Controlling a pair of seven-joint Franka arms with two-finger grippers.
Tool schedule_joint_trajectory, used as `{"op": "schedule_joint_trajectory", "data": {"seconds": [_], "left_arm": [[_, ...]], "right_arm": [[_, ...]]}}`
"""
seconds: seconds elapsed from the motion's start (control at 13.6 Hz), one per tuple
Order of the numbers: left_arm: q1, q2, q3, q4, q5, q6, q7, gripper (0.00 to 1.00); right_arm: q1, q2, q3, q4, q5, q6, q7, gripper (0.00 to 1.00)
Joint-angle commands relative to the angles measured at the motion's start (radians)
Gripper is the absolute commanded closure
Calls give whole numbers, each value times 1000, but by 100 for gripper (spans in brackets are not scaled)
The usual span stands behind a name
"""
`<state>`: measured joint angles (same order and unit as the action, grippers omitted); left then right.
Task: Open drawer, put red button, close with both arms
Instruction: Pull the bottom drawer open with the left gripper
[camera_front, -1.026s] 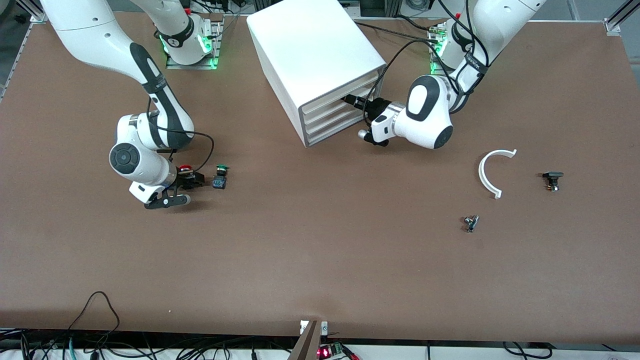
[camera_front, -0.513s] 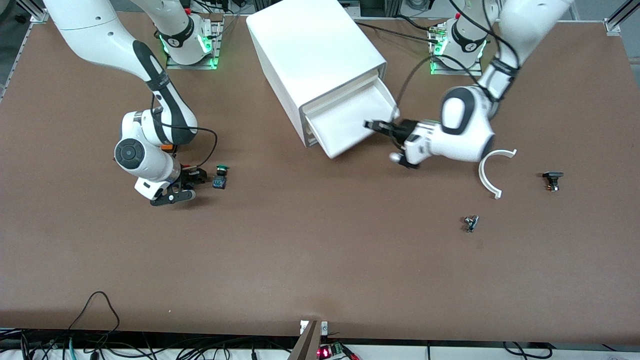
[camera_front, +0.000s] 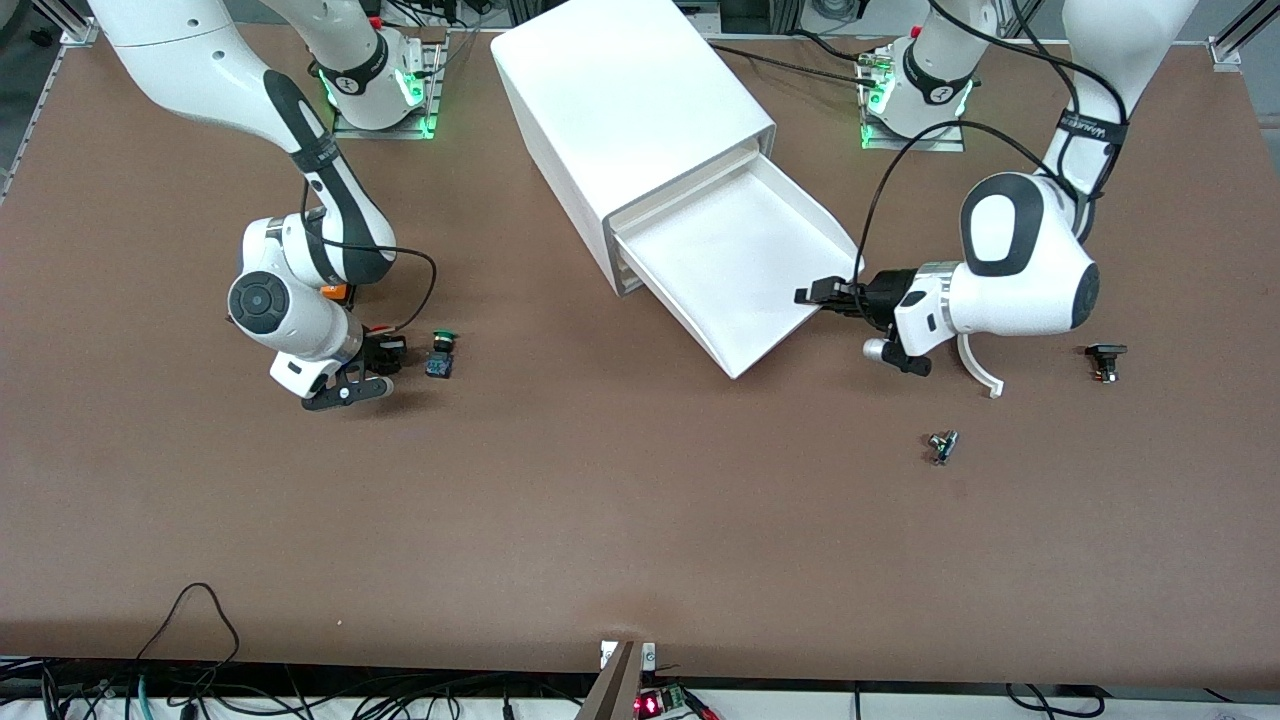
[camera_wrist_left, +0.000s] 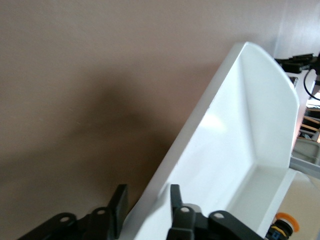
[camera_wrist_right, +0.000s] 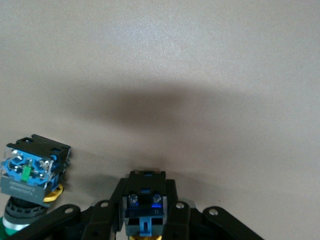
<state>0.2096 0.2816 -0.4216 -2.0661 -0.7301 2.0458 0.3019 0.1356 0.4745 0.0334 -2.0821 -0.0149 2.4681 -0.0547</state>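
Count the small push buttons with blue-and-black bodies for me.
2. The red button sits between the right gripper fingers, its cap mostly hidden. The green-capped push button stands on the table beside it, toward the left arm's end. None shows in the drawer.

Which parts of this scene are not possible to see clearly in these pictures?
- Red button: cap hidden by the right gripper, both views.
- Drawer: lower end cut off, left wrist view.
- Small metal part: too small, front view.
- White arc: half hidden by the left arm.
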Motion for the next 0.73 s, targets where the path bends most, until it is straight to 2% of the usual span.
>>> {"op": "schedule_joint_trajectory", "data": {"seconds": [0.0,0.22,0.37,0.51,0.66], "left_arm": [[14,-42,10,0,34,-1,-27,0],[13,-42,4,0,35,-3,-27,0],[13,-70,6,9,58,-1,-15,0],[14,-134,10,58,243,-4,-17,0],[45,-224,24,121,375,-12,-20,0]], "right_arm": [[-5,-40,16,5,6,-32,-39,84],[-5,-72,29,89,6,-151,-80,84],[-5,-82,54,198,7,-263,-117,84],[-5,-83,94,311,10,-358,-142,84],[-5,-82,150,420,10,-423,-149,84]]}}
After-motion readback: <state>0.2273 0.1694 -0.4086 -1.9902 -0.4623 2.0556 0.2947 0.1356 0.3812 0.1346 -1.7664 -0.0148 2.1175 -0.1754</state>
